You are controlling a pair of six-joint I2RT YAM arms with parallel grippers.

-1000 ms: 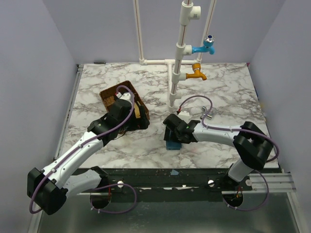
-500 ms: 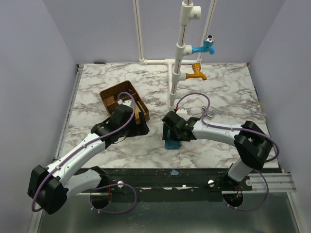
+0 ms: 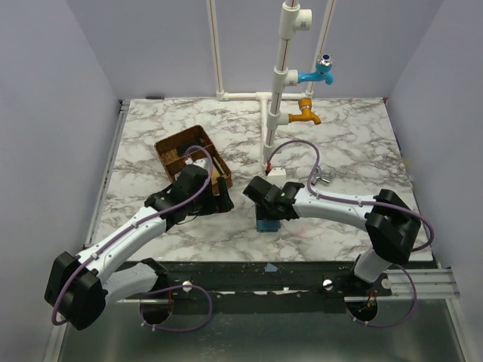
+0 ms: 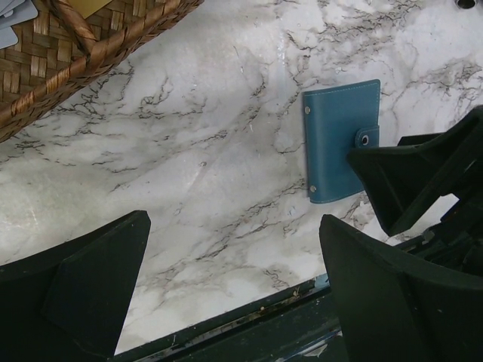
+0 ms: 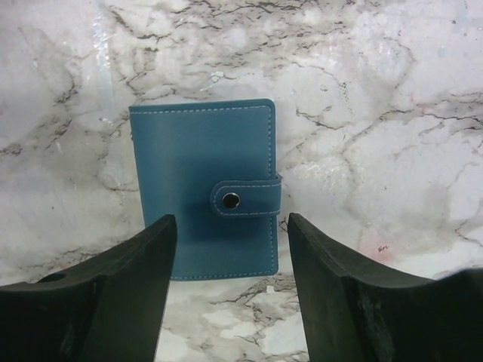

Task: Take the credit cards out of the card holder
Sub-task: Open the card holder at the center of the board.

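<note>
Only the top view shows the whole scene: a white marble table [image 3: 355,151] with grey veins, a white pipe frame [image 3: 278,90] with a blue tap [image 3: 323,69] and an orange tap [image 3: 306,113], and both arms reaching inward. In this view the card holder [image 3: 266,224] is only a small blue patch near the front edge of the table, and the right arm's head covers part of it.

The right wrist view gives its details. It is a flat rectangle of blue leather-like material with pale stitching along the edges. A short strap [image 5: 245,198] with a dark metal snap holds it shut, so its inside is hidden. The right gripper [image 5: 230,294] is closing, its two black wedge-shaped fingers still partly open. The holder lies just beyond the tips, a little toward the left finger.

The left wrist view shows the holder from the side, with one black finger [image 4: 411,170] of the right gripper at its strap edge. I cannot tell if they touch. The left gripper [image 4: 234,290] is open and holds nothing. The holder is well ahead of it, to the right. This view also shows the brown woven basket [image 4: 90,53] with a few pale flat pieces [image 4: 13,10] in its corner, cut by the frame.
</note>
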